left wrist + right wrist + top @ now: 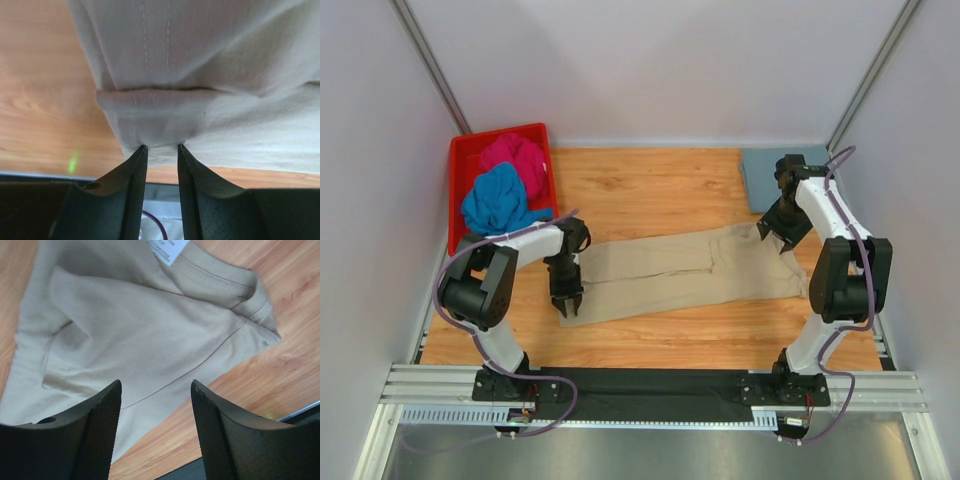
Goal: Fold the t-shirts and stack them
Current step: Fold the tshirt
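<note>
The beige t-shirt (pixel 680 270) lies folded into a long strip across the middle of the table. My left gripper (pixel 567 308) is at its left end. In the left wrist view the gripper (pixel 161 147) is nearly shut, with the hem of the shirt (pixel 210 75) flat beneath the tips. My right gripper (pixel 772 238) is open over the right, collar end. In the right wrist view the gripper (pixel 156 385) is empty above the shirt (pixel 140 330). The grey-blue t-shirt (pixel 770 178) lies folded at the back right. The magenta t-shirt (pixel 520 155) and the bright blue t-shirt (pixel 498 200) are crumpled in the bin.
The red plastic bin (pixel 500 133) stands at the back left corner, close to my left arm. White walls close in the table at the back and sides. A black rail (pixel 650 385) with the arm bases runs along the near edge. A white label (pixel 167 250) shows at the collar.
</note>
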`<state>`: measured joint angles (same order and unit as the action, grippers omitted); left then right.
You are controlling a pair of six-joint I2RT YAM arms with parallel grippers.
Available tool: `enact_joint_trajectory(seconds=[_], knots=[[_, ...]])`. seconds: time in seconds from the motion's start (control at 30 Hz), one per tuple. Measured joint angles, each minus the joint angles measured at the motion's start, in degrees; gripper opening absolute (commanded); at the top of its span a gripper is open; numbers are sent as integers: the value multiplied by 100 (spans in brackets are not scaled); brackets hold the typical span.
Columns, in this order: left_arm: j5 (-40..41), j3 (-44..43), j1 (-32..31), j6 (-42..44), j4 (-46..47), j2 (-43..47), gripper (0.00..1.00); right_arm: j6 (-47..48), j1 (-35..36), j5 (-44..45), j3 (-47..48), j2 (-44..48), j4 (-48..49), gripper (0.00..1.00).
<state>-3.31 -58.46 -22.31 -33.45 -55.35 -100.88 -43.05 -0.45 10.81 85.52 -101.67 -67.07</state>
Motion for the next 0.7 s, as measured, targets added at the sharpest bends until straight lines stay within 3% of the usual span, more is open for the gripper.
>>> enact_joint_trajectory(seconds=[0.17, 0.3, 0.5, 0.7], knots=[[-79, 717, 122, -380, -308, 472, 38, -354, 0, -177, -413, -33, 87, 60], [20, 664, 195, -621, -715, 962, 40, -645, 44, -251, -448, -136, 245, 61], [-50, -656, 195, -632, -634, 1226, 43, -896, 376, -251, -448, -649, 791, 61], [-63, -1849, 205, -269, -284, -151, 40, -1003, 448, -168, -450, -1084, 1045, 61]])
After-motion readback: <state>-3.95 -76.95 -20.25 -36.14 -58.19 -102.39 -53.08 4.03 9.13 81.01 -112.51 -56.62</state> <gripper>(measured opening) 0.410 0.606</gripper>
